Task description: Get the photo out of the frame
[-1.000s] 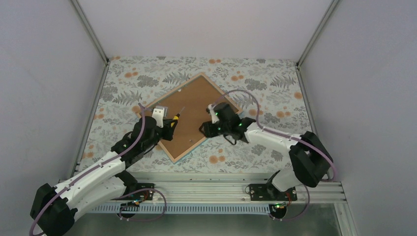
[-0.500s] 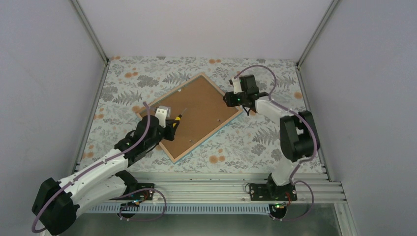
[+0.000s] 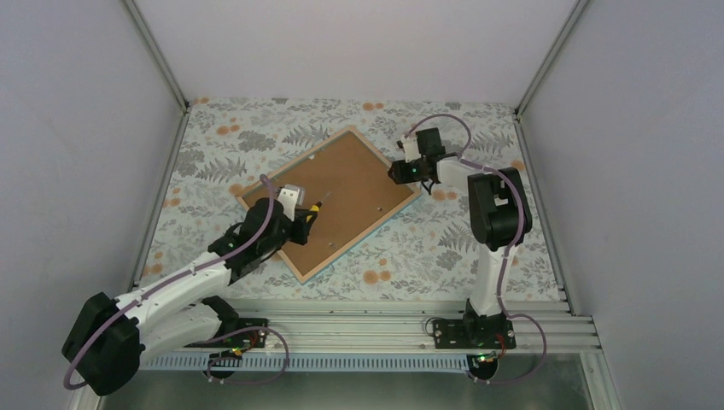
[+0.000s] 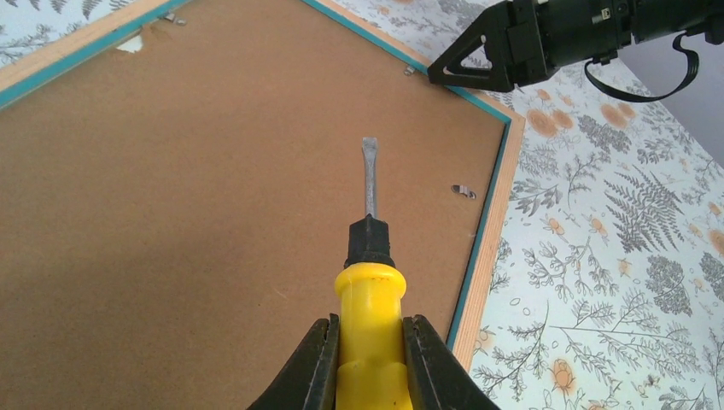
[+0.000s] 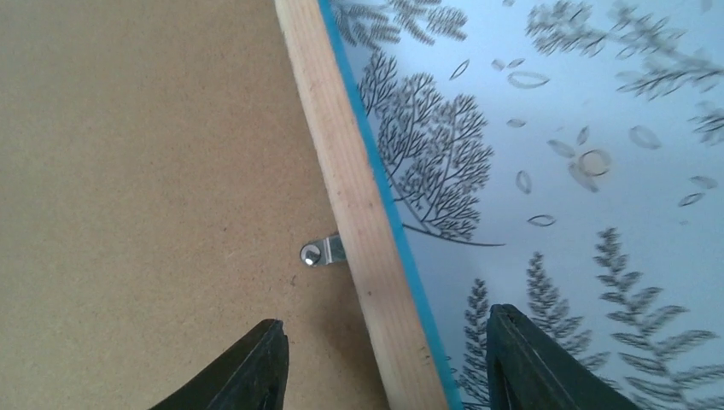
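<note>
left jaws clamped on screwdriver point(image 4: 369, 290) | right jaws apart over frame point(image 5: 341, 154) far-right edge | risk imo: blade slips off clip point(image 5: 323, 251), gouges backing board point(image 4: 171, 213)

text: none legible | frame point(image 5: 359, 205) back: unmarked | screwdriver point(image 4: 369, 342) handle: plain yellow, no brand | tabletop point(image 3: 410, 248): floral print only, no lettering

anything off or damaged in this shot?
Frame lies face down, turned diagonal to the table edges. Left wrist view: backing board has a small pale chipped-looking patch near one edge. Nothing else stands out.
</note>
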